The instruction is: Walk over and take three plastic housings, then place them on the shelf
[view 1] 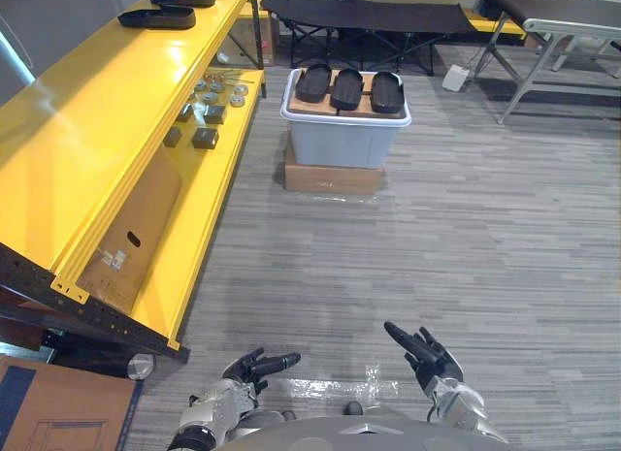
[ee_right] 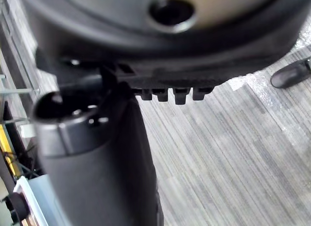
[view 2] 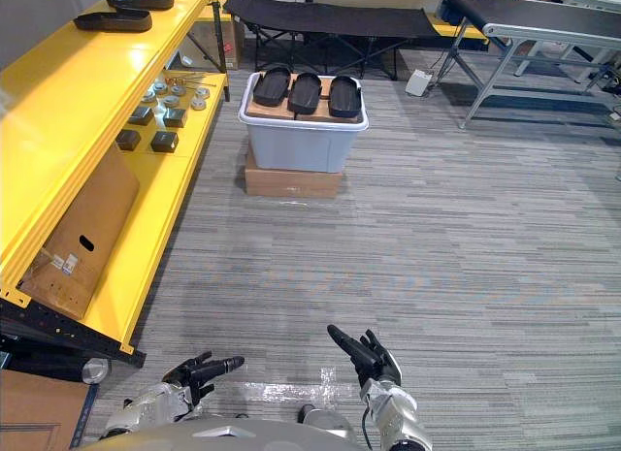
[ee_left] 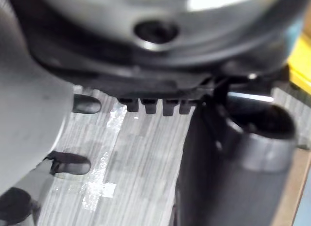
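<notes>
We judge the walk unfinished: plastic housings point(view 1: 348, 89) lie atop the grey bin point(view 1: 344, 143). Left robot hand point(view 1: 247, 370) and right robot hand point(view 1: 430, 357) (both released) must near it.

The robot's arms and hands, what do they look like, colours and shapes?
The left arm and right arm are silver-grey, with rounded, shiny casings at the wrists. The left hand and right hand are dark, almost black, each with slim jointed fingers in a row and a thicker, rounded thumb set apart from them.
</notes>
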{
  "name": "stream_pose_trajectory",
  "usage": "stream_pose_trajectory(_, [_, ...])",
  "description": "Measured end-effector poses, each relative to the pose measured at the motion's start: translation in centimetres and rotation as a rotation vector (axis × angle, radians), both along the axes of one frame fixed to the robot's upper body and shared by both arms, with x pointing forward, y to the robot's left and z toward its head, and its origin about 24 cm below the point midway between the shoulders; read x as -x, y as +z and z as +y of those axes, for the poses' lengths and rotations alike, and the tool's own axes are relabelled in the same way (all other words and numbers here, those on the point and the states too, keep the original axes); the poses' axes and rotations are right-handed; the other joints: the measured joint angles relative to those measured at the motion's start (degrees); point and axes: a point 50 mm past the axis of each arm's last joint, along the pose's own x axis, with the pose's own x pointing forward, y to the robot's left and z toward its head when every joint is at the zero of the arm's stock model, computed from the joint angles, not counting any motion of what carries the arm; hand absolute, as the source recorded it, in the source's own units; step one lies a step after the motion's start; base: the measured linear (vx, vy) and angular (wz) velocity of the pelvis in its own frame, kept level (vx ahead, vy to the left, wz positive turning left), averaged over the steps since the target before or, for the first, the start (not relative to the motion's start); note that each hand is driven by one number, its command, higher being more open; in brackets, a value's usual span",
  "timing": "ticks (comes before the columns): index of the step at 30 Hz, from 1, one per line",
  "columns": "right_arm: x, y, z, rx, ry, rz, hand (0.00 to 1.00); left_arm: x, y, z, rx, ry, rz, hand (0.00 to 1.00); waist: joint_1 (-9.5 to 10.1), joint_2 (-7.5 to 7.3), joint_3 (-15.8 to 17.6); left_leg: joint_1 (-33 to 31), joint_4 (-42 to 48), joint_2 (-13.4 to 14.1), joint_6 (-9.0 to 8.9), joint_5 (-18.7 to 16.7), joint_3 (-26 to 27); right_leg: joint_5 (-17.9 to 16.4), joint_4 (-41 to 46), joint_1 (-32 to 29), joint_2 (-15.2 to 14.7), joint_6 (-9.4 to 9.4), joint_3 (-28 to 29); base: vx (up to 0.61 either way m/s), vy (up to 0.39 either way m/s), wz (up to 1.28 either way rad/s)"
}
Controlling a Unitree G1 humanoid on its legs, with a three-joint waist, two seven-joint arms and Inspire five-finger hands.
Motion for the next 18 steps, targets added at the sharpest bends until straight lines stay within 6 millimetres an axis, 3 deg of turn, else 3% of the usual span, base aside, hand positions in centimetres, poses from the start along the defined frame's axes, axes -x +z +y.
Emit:
stream_pose_trajectory(6, [1.0,-0.3,0.8,-0.031,-0.028,0.006,1.00,0.9,0.3,0.0,-0.008,0.022,-0.038,1.00,-0.18,0.03,0.18,-0.49,0.55,0.01,0.12,-0.32,0.80,-0.19,1.55,-1.28,-0.10,-0.17,0.74,-0.03,0.000,-0.06])
stream_pose_trajectory(7, [0.7,-0.1,0.9,-0.028,-0.038,0.000,1.00,0.7,0.6,-0.1,-0.012,0.019,-0.061,1.00,-0.03,0.04,0.65,-2.18,2.55,0.04,0.46,-1.49,1.17,-1.24,4.20,-3.27,-0.29,-0.27,1.17,-0.10,0.013,-0.17])
stream_pose_trajectory(10, [0.2,0.3,1.0,-0.051,-0.131,-0.036,1.00,-0.5,1.7,0.1,-0.021,0.015,-0.139,1.00,0.26,-1.01,3.06,-7.39,11.45,-0.07,3.85,-6.42,2.51,-6.35,18.20,-10.92,-2.02,0.41,2.07,-0.13,0.022,-0.08])
stream_pose_trajectory(13, [0.4,0.4,1.2,-0.050,-0.147,-0.059,1.00,-0.8,1.9,0.6,-0.037,0.005,-0.155,1.00,-0.22,-1.33,6.04,-8.40,15.62,0.67,4.91,-8.41,1.76,-5.70,32.71,-18.08,-2.37,0.31,3.28,-0.09,0.046,0.11])
stream_pose_trajectory(15, [1.5,0.0,1.5,-0.050,-0.133,-0.032,1.00,-0.8,2.0,0.9,-0.048,0.000,-0.156,1.00,-0.51,-1.19,6.46,-8.90,16.87,1.45,4.85,-9.26,0.71,-7.28,32.53,-18.93,-1.83,-1.44,2.73,0.07,0.015,0.20])
stream_pose_trajectory(18, [1.9,-0.2,2.1,-0.056,-0.110,-0.020,1.00,-1.4,2.5,0.8,-0.052,-0.011,-0.189,1.00,-0.45,-0.54,6.90,-9.32,17.09,3.81,3.33,-9.47,-0.03,-6.82,20.66,-18.78,0.15,-0.80,0.40,0.16,-0.028,0.00])
